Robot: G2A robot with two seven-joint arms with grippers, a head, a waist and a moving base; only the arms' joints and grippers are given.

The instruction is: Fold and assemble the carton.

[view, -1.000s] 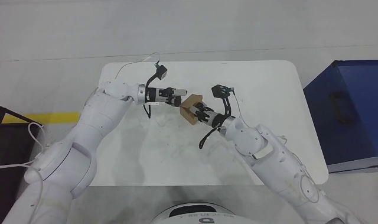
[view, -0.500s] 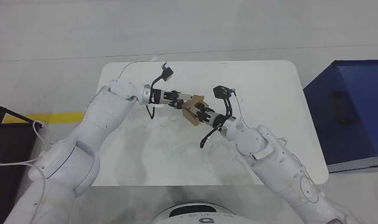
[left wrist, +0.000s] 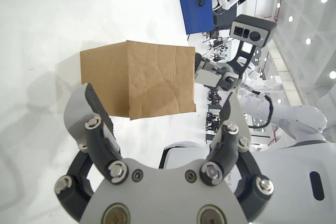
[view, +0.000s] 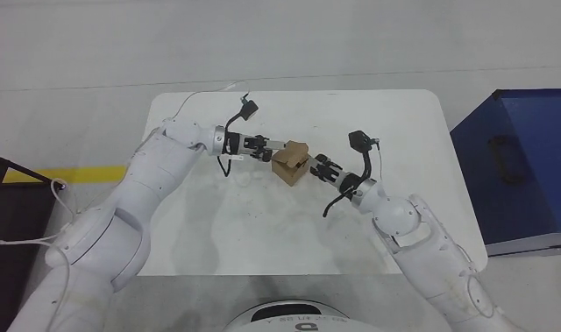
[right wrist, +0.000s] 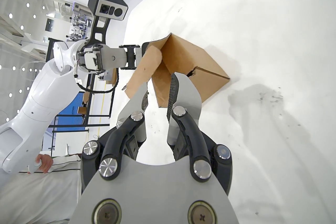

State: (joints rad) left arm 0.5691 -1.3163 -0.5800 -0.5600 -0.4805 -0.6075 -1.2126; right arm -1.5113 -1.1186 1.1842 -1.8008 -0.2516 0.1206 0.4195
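Midway across the tabletop (view: 386, 122), the brown carton (view: 290, 159) sits between the robot's grippers. The right gripper (view: 313, 164) is drawn back beside it, its jaws part shut and empty; the left gripper (view: 271, 151), jaws spread wide, is at the opposite side.

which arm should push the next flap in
Probably left. The right gripper has let go of the carton and backed off, holding nothing. The left gripper is open and free, with its tips by the loose flap on its side.
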